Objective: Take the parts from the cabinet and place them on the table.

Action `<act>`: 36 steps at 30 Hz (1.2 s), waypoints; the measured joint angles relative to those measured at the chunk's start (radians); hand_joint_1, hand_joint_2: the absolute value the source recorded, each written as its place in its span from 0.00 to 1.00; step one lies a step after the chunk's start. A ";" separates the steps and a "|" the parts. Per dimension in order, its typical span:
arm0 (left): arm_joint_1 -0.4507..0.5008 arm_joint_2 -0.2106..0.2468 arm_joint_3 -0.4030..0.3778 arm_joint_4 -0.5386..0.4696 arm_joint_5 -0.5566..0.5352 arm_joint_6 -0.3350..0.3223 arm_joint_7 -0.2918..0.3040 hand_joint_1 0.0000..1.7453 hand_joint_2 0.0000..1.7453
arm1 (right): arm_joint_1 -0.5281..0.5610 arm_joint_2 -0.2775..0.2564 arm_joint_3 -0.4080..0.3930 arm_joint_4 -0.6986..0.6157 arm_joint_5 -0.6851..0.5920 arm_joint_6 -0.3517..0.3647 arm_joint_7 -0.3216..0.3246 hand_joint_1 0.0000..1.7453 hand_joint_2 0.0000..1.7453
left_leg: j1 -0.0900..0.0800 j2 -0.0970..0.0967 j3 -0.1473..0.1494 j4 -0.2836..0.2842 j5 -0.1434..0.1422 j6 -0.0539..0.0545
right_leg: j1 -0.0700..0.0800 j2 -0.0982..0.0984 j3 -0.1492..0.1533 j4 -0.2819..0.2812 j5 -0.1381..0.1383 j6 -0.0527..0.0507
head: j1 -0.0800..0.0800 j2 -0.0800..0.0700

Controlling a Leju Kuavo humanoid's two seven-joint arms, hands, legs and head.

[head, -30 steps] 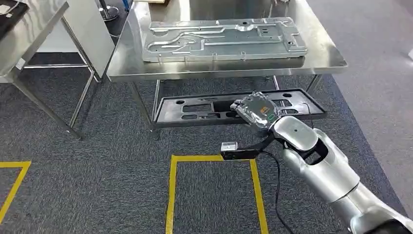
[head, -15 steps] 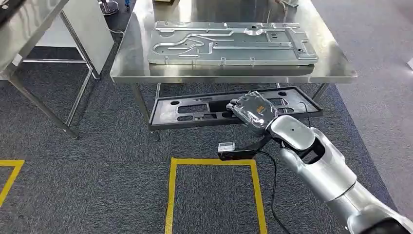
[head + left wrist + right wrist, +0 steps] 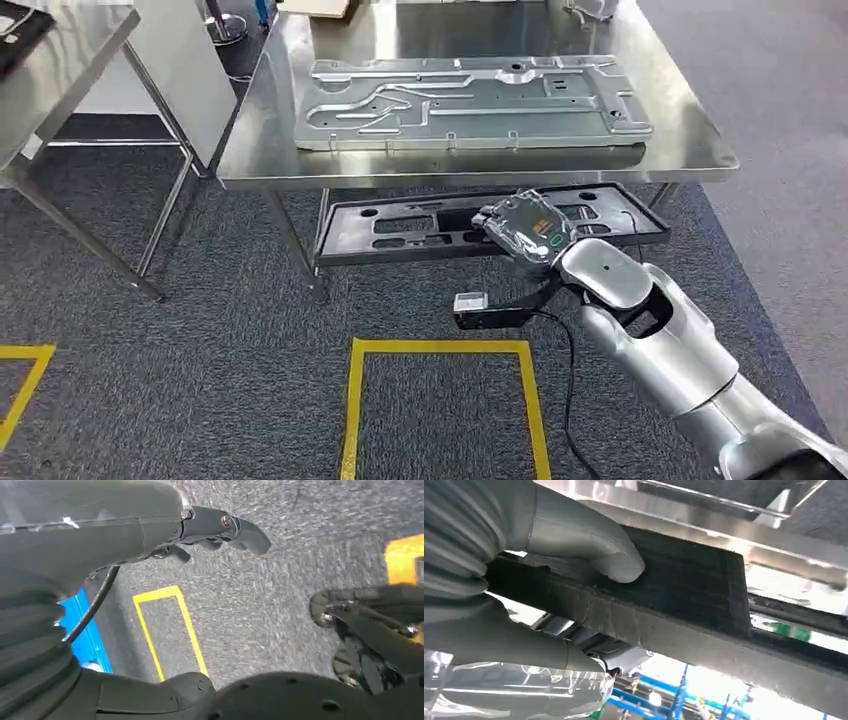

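A long black part (image 3: 400, 225) with cut-out openings lies level below the top of the steel table (image 3: 690, 140). My right hand (image 3: 525, 228), wrapped in clear plastic, grips its near edge towards the right end. In the right wrist view the thumb (image 3: 589, 540) presses on the black part (image 3: 684, 590), with the other fingers under it. A large silver stamped metal panel (image 3: 470, 100) lies flat on the tabletop. In the left wrist view my left hand (image 3: 125, 535) hangs over the grey carpet, fingers apart and holding nothing.
A second steel table (image 3: 60, 60) stands at the left, with a white panel (image 3: 180, 70) between the two tables. Yellow tape (image 3: 440, 347) marks a square on the carpet in front of me. A cardboard box (image 3: 315, 8) sits at the table's far edge.
The whole view has shifted a little, so the camera has moved; the yellow square sits lower in the picture. My right hand still grips the black part in the same way.
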 joint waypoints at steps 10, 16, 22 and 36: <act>0.006 0.000 0.001 0.000 0.000 0.000 0.000 0.00 1.00 | 0.001 -0.001 0.003 0.000 0.000 0.000 0.000 1.00 1.00 | -0.001 -0.002 -0.015 -0.117 0.133 0.008 | 0.005 0.005 0.055 0.008 -0.059 0.030 | 0.000 0.000; 0.004 0.000 0.001 -0.001 0.000 0.001 -0.001 0.00 1.00 | 0.001 0.007 0.001 -0.001 0.000 0.000 0.000 1.00 1.00 | 0.004 -0.004 0.014 -0.134 0.119 0.049 | -0.002 0.009 -0.030 0.174 -0.131 0.049 | 0.000 0.000; 0.005 0.000 0.001 -0.003 0.000 -0.003 -0.001 0.00 1.00 | 0.011 0.008 -0.001 0.006 0.000 0.000 0.000 1.00 1.00 | -0.004 -0.009 0.062 -0.134 0.084 0.049 | 0.002 0.008 -0.076 0.110 0.022 0.031 | 0.000 0.000; 0.010 -0.001 0.018 -0.005 -0.012 -0.005 -0.004 0.00 1.00 | 0.017 0.005 -0.024 0.011 0.007 -0.011 0.010 1.00 1.00 | 0.009 0.003 -0.077 0.082 0.040 -0.013 | 0.006 0.004 0.030 -0.003 -0.017 -0.005 | 0.000 0.000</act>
